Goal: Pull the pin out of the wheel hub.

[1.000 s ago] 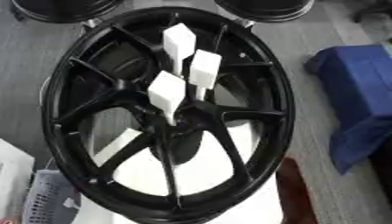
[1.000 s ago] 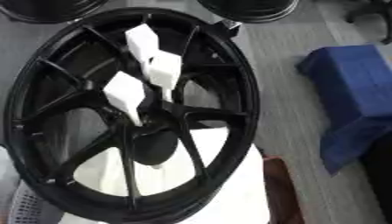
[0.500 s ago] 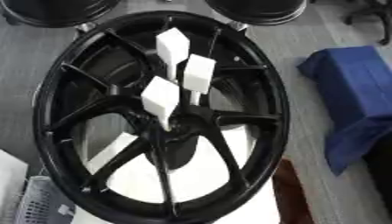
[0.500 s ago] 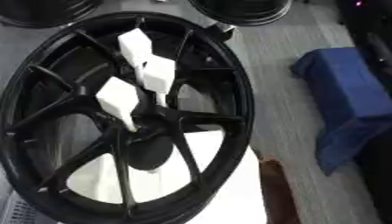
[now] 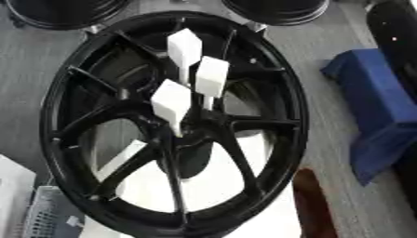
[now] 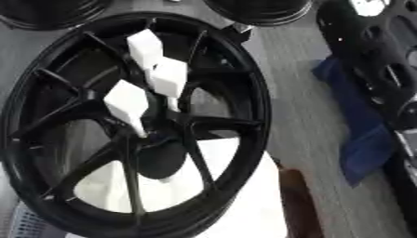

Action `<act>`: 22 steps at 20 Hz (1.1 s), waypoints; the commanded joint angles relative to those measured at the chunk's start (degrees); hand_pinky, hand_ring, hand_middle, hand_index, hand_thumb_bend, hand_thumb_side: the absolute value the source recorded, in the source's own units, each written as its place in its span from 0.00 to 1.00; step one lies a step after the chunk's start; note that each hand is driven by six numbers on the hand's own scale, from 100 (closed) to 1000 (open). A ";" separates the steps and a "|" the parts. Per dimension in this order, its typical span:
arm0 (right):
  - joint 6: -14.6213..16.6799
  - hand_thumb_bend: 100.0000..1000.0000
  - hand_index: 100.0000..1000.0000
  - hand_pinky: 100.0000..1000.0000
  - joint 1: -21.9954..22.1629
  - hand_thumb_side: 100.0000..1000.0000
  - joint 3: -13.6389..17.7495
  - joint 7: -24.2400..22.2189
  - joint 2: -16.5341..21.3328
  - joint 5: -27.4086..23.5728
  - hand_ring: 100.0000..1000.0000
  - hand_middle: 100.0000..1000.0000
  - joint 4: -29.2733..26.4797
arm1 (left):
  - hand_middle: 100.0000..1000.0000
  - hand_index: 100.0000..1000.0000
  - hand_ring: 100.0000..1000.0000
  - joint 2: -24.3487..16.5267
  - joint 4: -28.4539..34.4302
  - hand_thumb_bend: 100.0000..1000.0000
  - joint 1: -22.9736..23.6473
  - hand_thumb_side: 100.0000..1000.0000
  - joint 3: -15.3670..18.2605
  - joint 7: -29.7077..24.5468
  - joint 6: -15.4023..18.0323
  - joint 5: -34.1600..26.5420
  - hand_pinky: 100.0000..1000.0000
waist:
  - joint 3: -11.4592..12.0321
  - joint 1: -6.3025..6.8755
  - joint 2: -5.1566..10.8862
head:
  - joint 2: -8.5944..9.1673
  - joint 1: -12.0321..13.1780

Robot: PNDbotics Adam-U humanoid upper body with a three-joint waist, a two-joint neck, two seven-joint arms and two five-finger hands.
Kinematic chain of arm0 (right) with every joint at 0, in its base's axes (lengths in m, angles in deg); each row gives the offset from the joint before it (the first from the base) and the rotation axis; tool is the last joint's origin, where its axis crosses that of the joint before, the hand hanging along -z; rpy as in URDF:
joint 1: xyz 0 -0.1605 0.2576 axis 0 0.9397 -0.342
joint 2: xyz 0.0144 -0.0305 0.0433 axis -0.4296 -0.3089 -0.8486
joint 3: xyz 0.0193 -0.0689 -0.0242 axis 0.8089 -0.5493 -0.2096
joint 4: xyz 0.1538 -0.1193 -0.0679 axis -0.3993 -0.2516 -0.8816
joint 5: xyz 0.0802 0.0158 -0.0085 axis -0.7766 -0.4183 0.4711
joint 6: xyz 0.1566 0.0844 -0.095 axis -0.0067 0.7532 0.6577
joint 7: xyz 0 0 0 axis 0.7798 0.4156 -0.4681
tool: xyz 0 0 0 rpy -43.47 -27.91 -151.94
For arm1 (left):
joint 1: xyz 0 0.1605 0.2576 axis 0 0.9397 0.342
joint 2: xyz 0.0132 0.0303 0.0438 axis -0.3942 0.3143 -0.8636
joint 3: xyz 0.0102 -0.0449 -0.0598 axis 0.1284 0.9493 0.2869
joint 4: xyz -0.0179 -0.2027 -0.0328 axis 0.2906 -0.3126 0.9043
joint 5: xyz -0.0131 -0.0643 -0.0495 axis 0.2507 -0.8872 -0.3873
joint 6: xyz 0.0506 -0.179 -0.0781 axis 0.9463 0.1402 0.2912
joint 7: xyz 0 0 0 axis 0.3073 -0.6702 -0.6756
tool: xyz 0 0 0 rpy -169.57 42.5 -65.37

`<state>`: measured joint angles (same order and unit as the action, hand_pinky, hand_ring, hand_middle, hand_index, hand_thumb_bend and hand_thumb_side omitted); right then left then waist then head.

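Because the wheel point(image 5: 57, 139) lies flat on the white table point(image 6: 244, 204), its hub point(image 5: 185, 135) faces up, so the pins can be pulled straight up. Three white pins with blocky tops stand in the hub at the middle of the wheel: a near pin point(image 5: 171, 101), a middle pin point(image 5: 211, 76) and a far pin point(image 5: 184, 46). No hand holds them. A big black shape, maybe the right arm point(image 6: 374, 60), comes in past the table's right edge, above a blue cloth point(image 5: 383, 116). I cannot tell whether its hand is open or closed. The left hand is out of sight. Dark spokes hide where the pins go in.
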<state>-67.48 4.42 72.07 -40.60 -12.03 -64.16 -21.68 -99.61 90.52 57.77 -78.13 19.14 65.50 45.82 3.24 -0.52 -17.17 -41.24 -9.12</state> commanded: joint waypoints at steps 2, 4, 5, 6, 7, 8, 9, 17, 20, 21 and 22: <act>6.82 0.00 0.81 0.91 0.21 0.25 -0.41 -6.64 -1.22 3.58 0.82 0.70 -2.79 | 0.51 0.67 0.68 -0.67 1.17 0.00 0.21 0.75 0.52 0.00 -0.65 0.45 0.67 | -0.61 -0.05 1.73 | 0.65 0.81; 7.68 0.00 0.81 0.91 0.75 0.24 -1.13 -6.71 -1.91 4.95 0.83 0.71 -3.98 | 0.51 0.67 0.68 -0.73 1.17 0.00 0.50 0.75 0.65 0.30 -0.93 0.39 0.67 | -1.01 -0.10 1.86 | 0.64 1.47; 8.15 0.00 0.81 0.91 1.03 0.23 -1.53 -6.72 -2.13 5.69 0.83 0.71 -4.61 | 0.51 0.67 0.68 -0.78 1.17 0.00 0.58 0.75 0.70 0.40 -1.04 0.40 0.67 | -1.20 -0.14 1.93 | 0.52 1.88; 8.61 0.00 0.81 0.90 1.25 0.22 -1.87 -6.72 -2.25 6.44 0.83 0.71 -5.21 | 0.51 0.67 0.68 -0.82 1.17 0.00 0.62 0.75 0.74 0.45 -1.11 0.45 0.67 | -1.37 -0.16 1.98 | 0.32 2.33; 9.06 0.00 0.81 0.90 1.36 0.20 -2.14 -6.71 -2.28 7.21 0.82 0.71 -5.77 | 0.51 0.67 0.68 -0.86 1.17 0.00 0.69 0.75 0.77 0.46 -1.17 0.53 0.67 | -1.51 -0.17 2.04 | 0.05 2.83; 9.48 0.00 0.81 0.90 1.46 0.19 -2.33 -6.53 -2.31 7.91 0.82 0.71 -6.32 | 0.51 0.67 0.68 -0.89 1.17 0.00 0.77 0.75 0.82 0.47 -1.21 0.60 0.67 | -1.62 -0.17 2.10 | -0.16 3.18; 9.86 0.00 0.81 0.90 1.58 0.15 -2.51 -6.25 -2.39 8.47 0.82 0.71 -6.91 | 0.51 0.67 0.68 -0.91 1.17 0.00 0.92 0.76 0.91 0.55 -1.24 0.66 0.67 | -1.72 -0.19 2.16 | -0.33 3.41; 11.67 0.00 0.82 0.90 2.58 0.22 -4.86 -6.68 -3.35 12.82 0.83 0.72 -7.81 | 0.51 0.67 0.68 -0.83 1.17 0.00 1.56 0.75 1.26 1.10 -1.49 0.88 0.67 | -1.89 -0.41 2.20 | -1.04 3.67; 13.15 0.00 0.84 0.90 2.90 0.27 -5.46 -6.73 -3.08 15.45 0.83 0.73 -8.18 | 0.51 0.67 0.68 -0.82 1.17 0.00 1.66 0.76 1.30 1.22 -1.58 0.91 0.67 | -2.06 -0.66 2.16 | -0.77 3.87; 13.54 0.00 0.84 0.89 3.04 0.30 -5.61 -6.73 -2.97 16.35 0.83 0.73 -8.32 | 0.51 0.67 0.68 -0.84 1.17 0.00 1.71 0.76 1.27 1.20 -1.62 0.93 0.67 | -2.14 -0.73 2.15 | -0.65 3.97; 13.80 0.00 0.84 0.89 3.11 0.29 -5.64 -6.73 -2.89 17.26 0.83 0.73 -8.41 | 0.51 0.67 0.68 -0.87 1.17 0.00 1.77 0.76 1.25 1.17 -1.65 0.96 0.67 | -2.24 -0.77 2.14 | -0.57 4.05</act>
<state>-64.26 8.23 66.13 -37.38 -15.93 -48.10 -28.97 -99.61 90.52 59.73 -77.43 20.15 63.93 46.34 1.06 -1.44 -16.30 -42.23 -5.31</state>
